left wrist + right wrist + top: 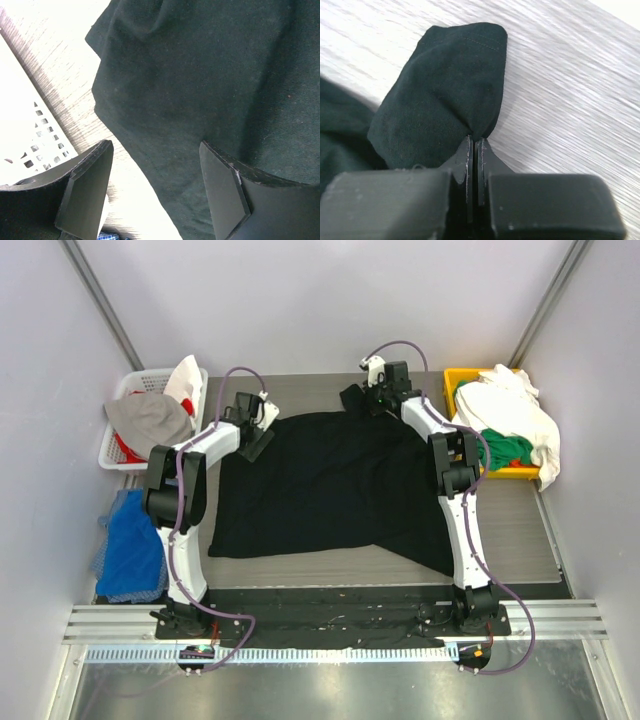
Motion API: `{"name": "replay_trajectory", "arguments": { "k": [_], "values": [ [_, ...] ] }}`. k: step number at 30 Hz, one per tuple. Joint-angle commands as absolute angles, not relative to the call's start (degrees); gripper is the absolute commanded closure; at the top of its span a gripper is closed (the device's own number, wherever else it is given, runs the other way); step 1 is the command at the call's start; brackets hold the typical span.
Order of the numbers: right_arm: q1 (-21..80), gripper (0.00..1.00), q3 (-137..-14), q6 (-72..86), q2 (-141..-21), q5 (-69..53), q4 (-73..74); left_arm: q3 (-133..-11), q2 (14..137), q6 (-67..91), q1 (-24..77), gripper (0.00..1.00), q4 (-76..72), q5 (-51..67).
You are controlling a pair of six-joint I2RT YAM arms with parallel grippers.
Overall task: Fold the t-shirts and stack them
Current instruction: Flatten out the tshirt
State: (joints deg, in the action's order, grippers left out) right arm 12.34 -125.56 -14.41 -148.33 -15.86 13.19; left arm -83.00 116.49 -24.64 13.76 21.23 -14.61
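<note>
The right tool [474,141] pinches a corner of the black t-shirt [320,480]; the left tool [155,146] hangs wide open over its edge.

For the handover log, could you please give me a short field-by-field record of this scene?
shirt in work: black t-shirt, spread on the table
left gripper: open, over the shirt's left edge, holding nothing
right gripper: shut on a far fold of the black t-shirt
yellow bin: far right, holds white shirt and green shirt
white basket: far left, holds grey cloth
blue cloth: near-left corner of the scene
</note>
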Motion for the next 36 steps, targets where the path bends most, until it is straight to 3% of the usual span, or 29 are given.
{"name": "replay_trajectory", "arguments": {
  "k": [1, 14, 30, 32, 35, 36],
  "values": [
    [12.5, 0.99, -124.2, -18.4, -143.6, -3.8, 11.9, -83.5, 115.2, -24.6, 14.0, 0.26, 19.4, -15.4],
    [12.6, 0.99, -132.1, -29.2, -142.5, 15.5, 7.1, -85.1, 117.2, -24.2, 14.2, 0.27, 20.4, -16.2],
    [15.8, 0.98, -136.6, -38.2, -147.3, 18.3, 1.0, -84.7, 117.8, -24.3, 14.2, 0.27, 20.2, -16.4],
    [16.3, 0.94, -136.6, -38.7, -148.2, 18.9, 0.4, -84.8, 117.8, -24.4, 14.2, 0.27, 20.1, -16.5],
    [16.3, 0.73, -136.3, -38.8, -148.9, 20.0, 0.4, -84.9, 117.7, -24.4, 14.2, 0.27, 20.1, -16.6],
    [16.3, 0.54, -135.6, -38.9, -148.7, 20.1, 0.4, -84.9, 117.6, -24.5, 14.2, 0.27, 20.1, -16.7]
  ]
}}
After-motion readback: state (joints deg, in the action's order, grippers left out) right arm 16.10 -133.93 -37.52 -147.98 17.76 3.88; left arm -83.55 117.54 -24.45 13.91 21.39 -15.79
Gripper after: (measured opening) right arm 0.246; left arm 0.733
